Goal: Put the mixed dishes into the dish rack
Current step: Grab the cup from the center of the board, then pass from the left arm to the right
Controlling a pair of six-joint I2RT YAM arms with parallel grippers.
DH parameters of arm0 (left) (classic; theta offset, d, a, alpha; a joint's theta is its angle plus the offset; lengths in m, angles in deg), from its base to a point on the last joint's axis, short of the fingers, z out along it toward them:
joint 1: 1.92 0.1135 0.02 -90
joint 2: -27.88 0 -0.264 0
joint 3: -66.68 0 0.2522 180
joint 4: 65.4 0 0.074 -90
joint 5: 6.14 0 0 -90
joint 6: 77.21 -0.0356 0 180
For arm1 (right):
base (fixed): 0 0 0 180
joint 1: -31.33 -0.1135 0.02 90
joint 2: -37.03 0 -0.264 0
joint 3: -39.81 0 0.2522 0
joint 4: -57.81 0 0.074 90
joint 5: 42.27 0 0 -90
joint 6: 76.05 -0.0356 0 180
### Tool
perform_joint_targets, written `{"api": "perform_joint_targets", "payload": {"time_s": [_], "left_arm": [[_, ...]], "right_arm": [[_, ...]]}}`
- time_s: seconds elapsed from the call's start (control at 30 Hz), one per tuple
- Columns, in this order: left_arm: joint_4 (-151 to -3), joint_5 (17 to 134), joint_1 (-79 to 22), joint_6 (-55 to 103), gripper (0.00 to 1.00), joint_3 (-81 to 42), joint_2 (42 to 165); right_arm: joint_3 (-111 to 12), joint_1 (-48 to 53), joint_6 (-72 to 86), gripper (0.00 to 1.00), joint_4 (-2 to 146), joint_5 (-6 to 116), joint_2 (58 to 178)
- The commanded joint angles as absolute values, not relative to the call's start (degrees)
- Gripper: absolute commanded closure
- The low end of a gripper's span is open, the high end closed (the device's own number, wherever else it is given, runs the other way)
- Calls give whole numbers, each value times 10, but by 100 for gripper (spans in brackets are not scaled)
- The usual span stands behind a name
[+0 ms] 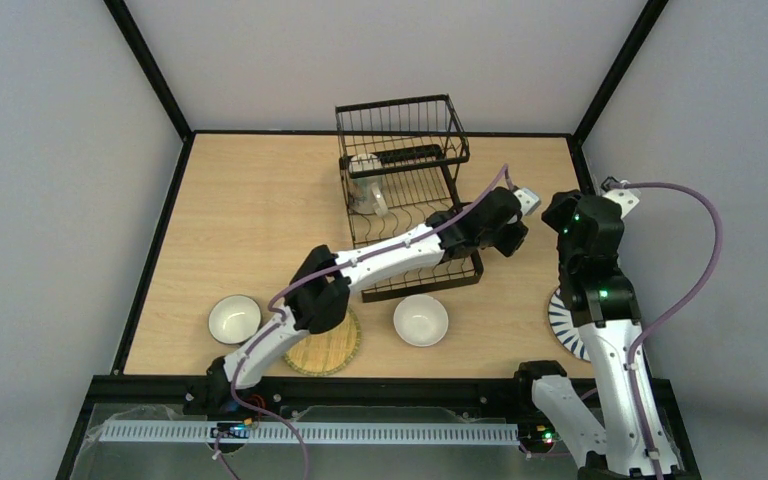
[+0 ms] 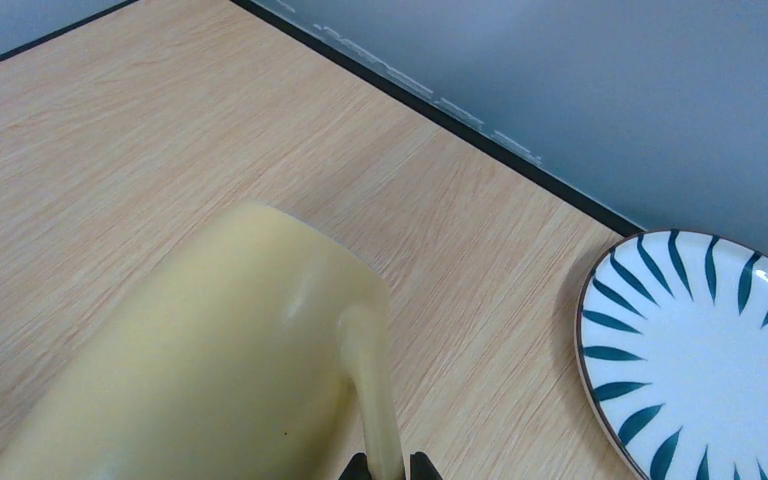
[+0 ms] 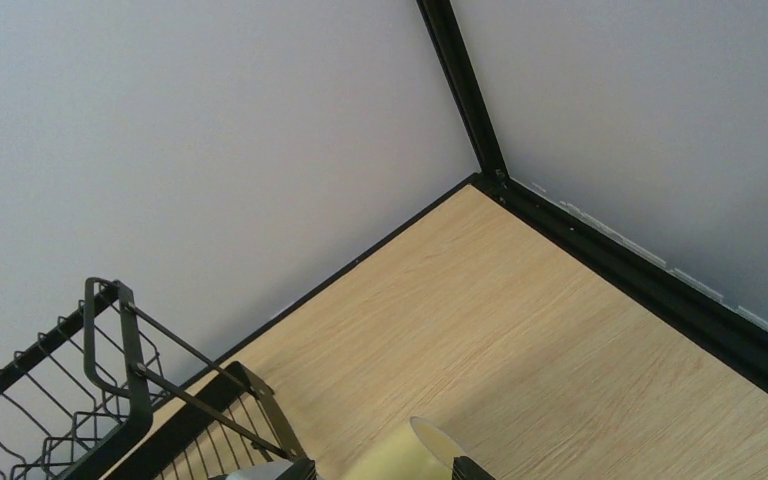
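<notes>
My left gripper (image 2: 390, 468) is shut on the handle of the pale yellow mug (image 2: 210, 370) and holds it above the table, right of the dish rack (image 1: 405, 190). In the top view the left gripper (image 1: 512, 232) and the right gripper (image 1: 560, 215) are close together and hide the mug. In the right wrist view the mug (image 3: 410, 455) lies between my right gripper's (image 3: 385, 470) spread fingers, with a gap on its left side. The clear tumbler (image 1: 365, 185) stands in the rack. The blue-striped plate (image 1: 563, 322), two bowls (image 1: 234, 318) (image 1: 421, 320) and the bamboo plate (image 1: 328, 348) lie on the table.
The black frame rail (image 3: 650, 280) and grey walls close the far right corner. The striped plate (image 2: 710, 350) lies just right of the held mug. The rack's raised basket (image 3: 50, 400) is left of the right gripper.
</notes>
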State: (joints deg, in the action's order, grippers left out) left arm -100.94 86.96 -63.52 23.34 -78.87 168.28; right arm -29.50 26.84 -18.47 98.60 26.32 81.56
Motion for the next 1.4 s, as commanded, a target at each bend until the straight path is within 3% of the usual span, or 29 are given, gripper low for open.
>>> {"api": "perform_joint_targets", "payload": {"time_s": [0.0,0.57,1.07,1.37], "left_arm": [[-998,922,-643,238,98,-773,1605],[-764,1050,-643,370,98,-369,1293],[-640,1034,-637,483,98,-211,1155],[-569,1001,-589,639,98,-97,1064]], "right_arm": [[-288,270,-189,23,1010,252,797],[-275,271,-219,23,1044,284,742],[-178,271,-166,22,1017,473,754],[-156,271,-181,22,988,607,742]]}}
